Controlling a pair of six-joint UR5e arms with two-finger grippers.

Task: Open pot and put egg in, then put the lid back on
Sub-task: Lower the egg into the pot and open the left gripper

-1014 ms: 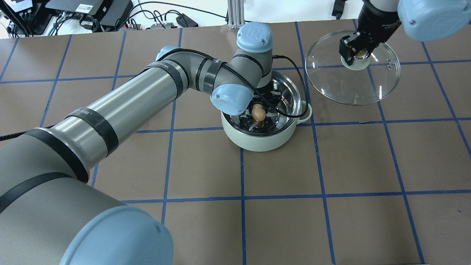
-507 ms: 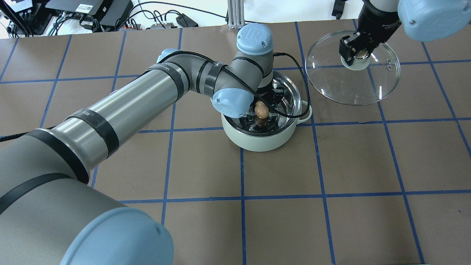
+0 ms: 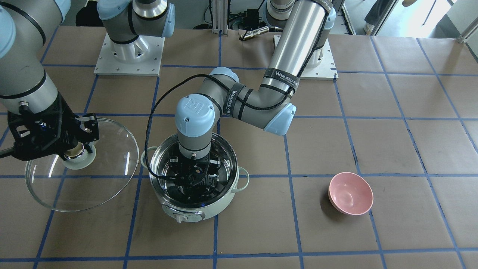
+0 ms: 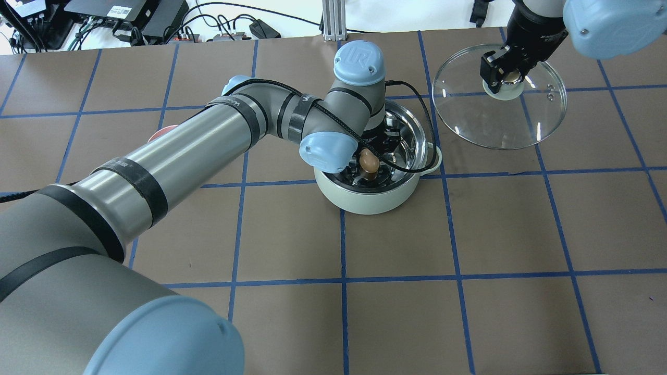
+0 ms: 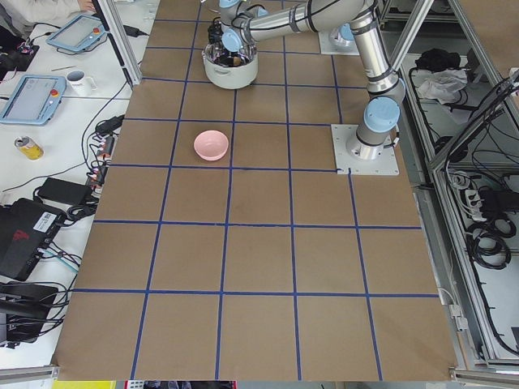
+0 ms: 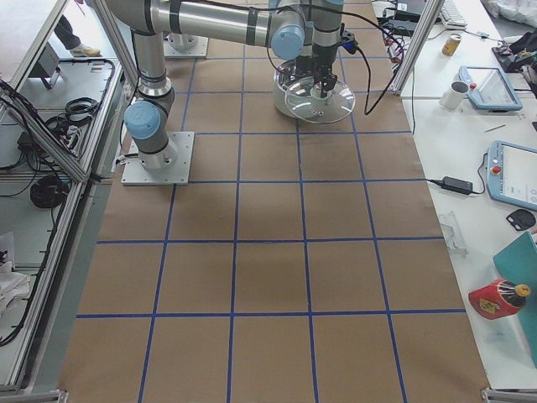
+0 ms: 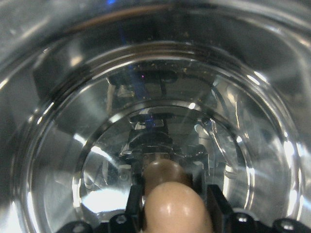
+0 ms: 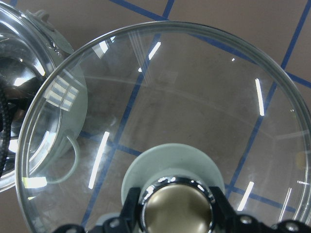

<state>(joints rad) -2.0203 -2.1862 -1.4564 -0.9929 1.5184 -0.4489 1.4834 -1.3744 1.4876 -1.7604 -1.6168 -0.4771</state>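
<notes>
Left fingers (image 7: 217, 201) pinch the egg (image 7: 177, 208) from both sides, low inside the pot (image 4: 365, 200), with the wrist pointing straight down into the steel hollow. The egg's reflection in the shiny bottom sits just beside it, so it hangs very near the floor of the pot; whether it touches, I cannot tell. Right fingers (image 8: 127, 216) are clamped on the knob (image 8: 177, 206) of the lid (image 4: 500, 117). The lid is held about level, off to the robot's right of the pot and apart from its rim; the glass hangs well above the counter (image 3: 410, 149). A pink bowl (image 3: 351, 193) lies on the counter, well apart on the robot's left, and looks to play no part here. By my reckoning the task is somewhat past halfway: the pot is open, and the egg is within its walls but not yet let go. What is left is to spread the left fingers and release the egg, lift that arm out and away, then bring the lid across and seat it on the rim. The lid cannot go on while the left wrist fills the pot's mouth, so release and retreat come first.
</notes>
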